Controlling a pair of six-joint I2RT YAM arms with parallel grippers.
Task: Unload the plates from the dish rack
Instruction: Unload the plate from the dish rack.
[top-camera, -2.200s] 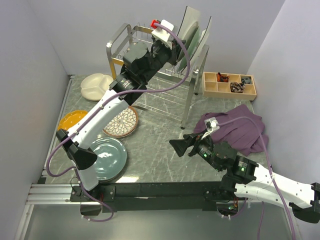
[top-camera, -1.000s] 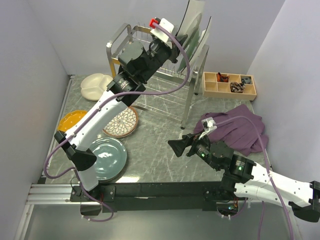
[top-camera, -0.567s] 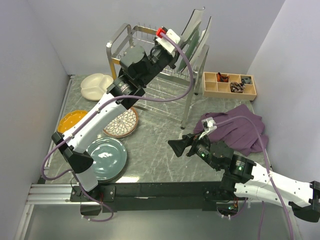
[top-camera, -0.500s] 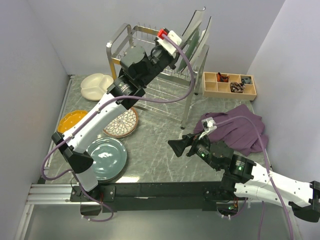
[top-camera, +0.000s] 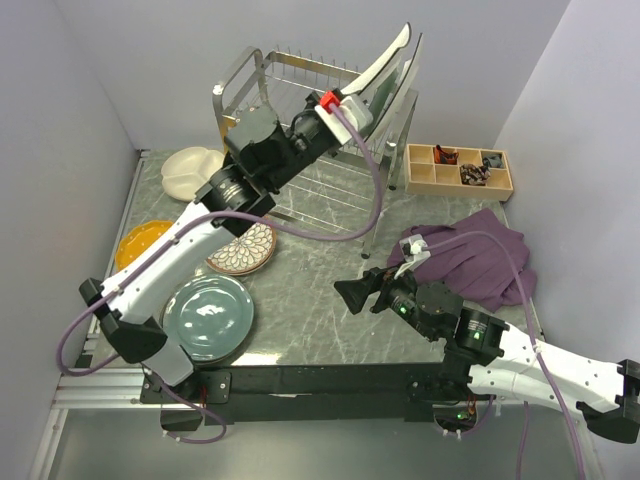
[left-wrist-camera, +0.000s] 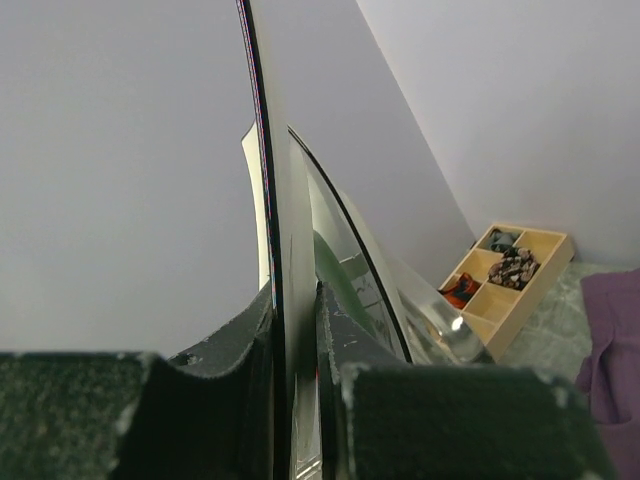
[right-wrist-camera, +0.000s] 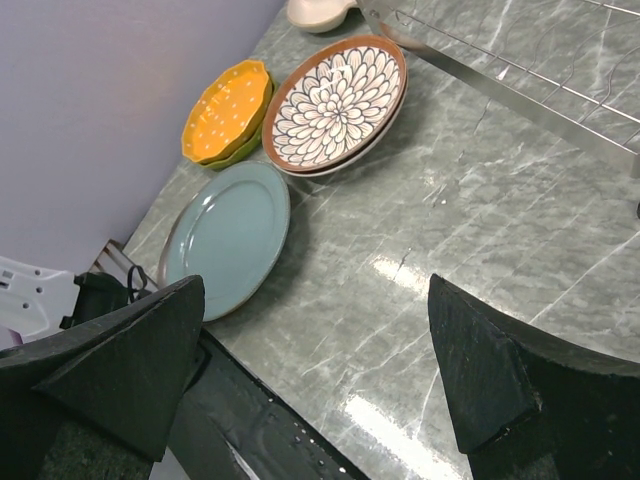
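The right gripper (top-camera: 350, 292) hovers above the marble tabletop (top-camera: 320, 300) toward the near edge, right of the middle. Its jaws are spread wide with nothing between them. By the near left corner a grey-blue plate (top-camera: 208, 317) lies flat. Just behind it, a brown petal-patterned plate (top-camera: 243, 247) lies on a pale plate beneath it, of which only the rim shows. Beside these, at the left edge, an orange dotted plate (top-camera: 140, 240) rests on a green one. Near the right edge a purple cloth (top-camera: 480, 262) lies crumpled.

Farther back on the left lies a cream divided plate (top-camera: 192, 168). The dish rack (top-camera: 245, 75) stands toward the far edge, about the middle. Toward the far right corner sits a wooden tray (top-camera: 415, 170) divided into compartments. Some of them hold small dark and reddish bits, too small to name.

The left gripper (top-camera: 362, 98) reaches over the rack's top tier at its right end, clenched on the rim of a white plate (top-camera: 385, 60). The left wrist view shows that rim pinched edge-on between the two padded fingers (left-wrist-camera: 215, 390). The plate leans to the right. Whether its lower edge has cleared the prongs cannot be told. Just behind it, a greenish plate (top-camera: 402, 78) stands on edge in the rack.
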